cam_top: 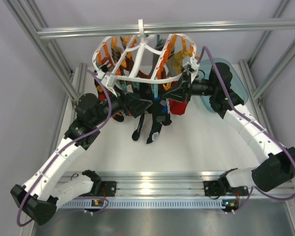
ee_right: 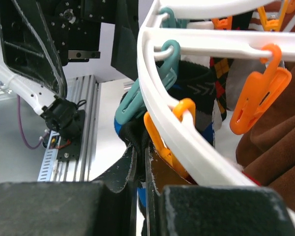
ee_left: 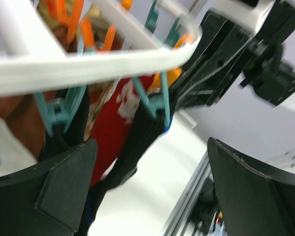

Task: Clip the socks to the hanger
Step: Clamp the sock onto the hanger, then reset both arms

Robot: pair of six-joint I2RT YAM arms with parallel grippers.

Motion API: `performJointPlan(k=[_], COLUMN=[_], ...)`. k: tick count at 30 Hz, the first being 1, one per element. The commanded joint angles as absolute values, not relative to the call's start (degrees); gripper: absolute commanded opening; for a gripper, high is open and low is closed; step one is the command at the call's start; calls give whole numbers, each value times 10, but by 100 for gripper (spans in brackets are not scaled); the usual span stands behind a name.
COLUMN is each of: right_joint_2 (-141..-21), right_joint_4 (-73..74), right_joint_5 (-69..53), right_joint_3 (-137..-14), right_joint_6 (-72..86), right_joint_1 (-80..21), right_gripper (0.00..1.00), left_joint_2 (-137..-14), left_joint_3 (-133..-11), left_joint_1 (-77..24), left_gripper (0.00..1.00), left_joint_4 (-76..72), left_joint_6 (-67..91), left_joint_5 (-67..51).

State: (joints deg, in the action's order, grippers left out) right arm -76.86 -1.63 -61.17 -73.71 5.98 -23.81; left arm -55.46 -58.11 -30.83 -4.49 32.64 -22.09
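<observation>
Beneath the hanger (cam_top: 135,61), left hand (ee_left: 152,164) gapes (fingers wide); right hand (ee_right: 141,184) pinches socks (ee_right: 132,135).

Hanger (cam_top: 136,61): round white plastic ring with curved spokes rising to a top hook, orange and teal clips dangling all round. It's suspended at 12 o'clock in the top view, ring slightly tilted.

Socks (cam_top: 152,129): two, dark navy-black with small white and blue patches. They hang side by side under the ring's 6 o'clock rim, toes pointing to 6. Left wrist view shows a teal clip (ee_left: 157,102) on one sock's top edge.
</observation>
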Motion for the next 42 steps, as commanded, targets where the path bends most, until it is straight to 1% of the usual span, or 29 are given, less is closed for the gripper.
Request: performJointPlan(k=[1,2,3,5,6,8,9,11,12,14,15,17,19,20,21,23,24,25,26,27,29,30,34,36,39,42], right_joint_2=[-750,-746,-737,-727,-716,-706,-694,-673,-666,-652,-636,-615,-584,-559,-548,-527,-506,-497,-482,-477,-469,-471,-454,-441,-429,-431], right_joint_4=[-4,-2,-2,25,28,42,47,61,66,85,92,105,119,123,131,138,141,148,157,175,203,214,239,239,232,232], right_joint_5=[-568,-565,-562,-554,-549,-541,-538,-529,-527,-518,-514,-503,-490,-482,-476,-456,-447,-426,-412,-375,-332,-281,-211,-171,-133,-135], right_joint_3=[-725,-722,-715,-709,-703,-696,-691,-682,-673,-663,-651,-638,-615,-598,-590,-574,-560,-555,-548,-547,-550,-549,-515,-485,-448,-433], right_joint_6=[36,33,32,23,20,15,13,10,8,4,-3,-23,-35,-37,-39,-44,-42,-39,-38,-34,-34,-26,-7,-23,-39,-30], right_joint_1=[-229,-229,-229,-229,-229,-229,-229,-230,-229,-229,-229,-229,-229,-229,-227,-224,-222,-221,-221,-220,-218,-217,-176,-171,-156,-132], right_gripper=[5,8,18,27,37,44,49,52,57,62,67,70,75,82,84,92,99,100,100,100,100,100,100,100,100,100], left_joint_2=[-536,-534,-533,-524,-518,-503,-498,-481,-475,-459,-444,-427,-397,-387,-371,-359,-355,-356,-360,-366,-397,-407,-471,-500,-499,-485], left_joint_3=[-606,-611,-615,-622,-623,-625,-626,-624,-623,-615,-613,-602,-592,-589,-586,-586,-587,-594,-598,-608,-625,-633,-649,-651,-635,-608], left_joint_1=[-306,-306,-304,-301,-294,-287,-285,-269,-262,-246,-228,-209,-182,-167,-161,-147,-130,-123,-111,-104,-85,-79,-56,-55,-54,-46], left_gripper=[98,98,98,98,98,98,98,98,98,98,98,98,98,98,98,98,98,98,98,98,98,98,98,98,98,98], left_joint_4=[71,89,104,141,150,177,184,206,209,218,222,228,237,250,258,279,289,320,336,373,416,430,511,524,519,508], left_joint_6=[261,246,221,201,182,155,149,134,132,129,128,127,124,116,110,98,79,68,53,45,23,20,-6,10,35,45], left_joint_5=[-229,-231,-226,-217,-206,-192,-185,-173,-173,-175,-178,-178,-182,-184,-181,-170,-164,-157,-126,-114,-78,-45,38,69,83,77])
